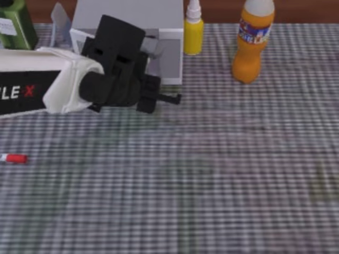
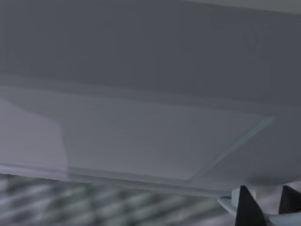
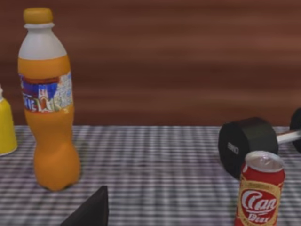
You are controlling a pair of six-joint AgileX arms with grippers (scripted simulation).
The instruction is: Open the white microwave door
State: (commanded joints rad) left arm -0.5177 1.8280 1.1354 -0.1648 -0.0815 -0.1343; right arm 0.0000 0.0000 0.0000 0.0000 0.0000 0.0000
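Note:
The white microwave (image 1: 127, 10) stands at the back of the table, left of centre. Its door (image 1: 170, 61), a white frame round a grey window, faces the front and is mostly hidden under my left arm. My left gripper (image 1: 172, 98) is low against the door's front, near its right lower corner. In the left wrist view the grey window (image 2: 141, 136) fills the picture. The gripper (image 2: 268, 205) has its two dark fingertips (image 2: 247, 209) apart, with a pale rounded piece (image 2: 230, 200) of the door beside one. My right gripper (image 3: 101, 207) is parked off the top view.
A yellow bottle (image 1: 193, 29) and an orange soda bottle (image 1: 253, 39) stand right of the microwave. A clear stand (image 1: 61, 24) and a green container (image 1: 16, 24) are to its left. A small red-and-white stick (image 1: 15, 158) lies at the left edge. A dumbbell (image 3: 249, 143) and a red can (image 3: 259, 193) are farther right.

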